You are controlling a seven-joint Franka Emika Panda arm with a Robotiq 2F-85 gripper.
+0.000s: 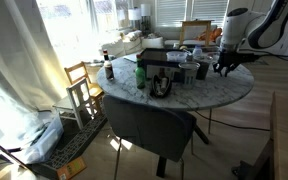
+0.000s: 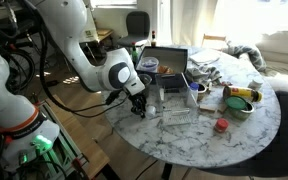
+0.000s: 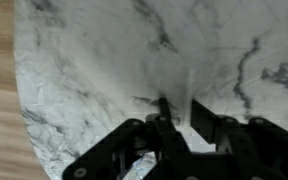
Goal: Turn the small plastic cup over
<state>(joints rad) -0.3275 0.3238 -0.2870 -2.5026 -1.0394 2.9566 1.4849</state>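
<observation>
Fingers [image 3: 162,110]: stood close together above the marble table [image 3: 84,60]; grasp could not be told.
Cup: not clearly discernible.
Progress: overturning was judged not yet done.

place: home dining room | evidence: round marble table [image 1: 222,92], wooden chair [image 1: 81,86], sheer curtain [image 1: 19,60]

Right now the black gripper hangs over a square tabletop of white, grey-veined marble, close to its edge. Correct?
Not quite. The marble tabletop is round, not square; its curved rim shows in both exterior views. The rest holds: the black gripper hangs over that white, grey-veined marble, close to its edge.
</observation>
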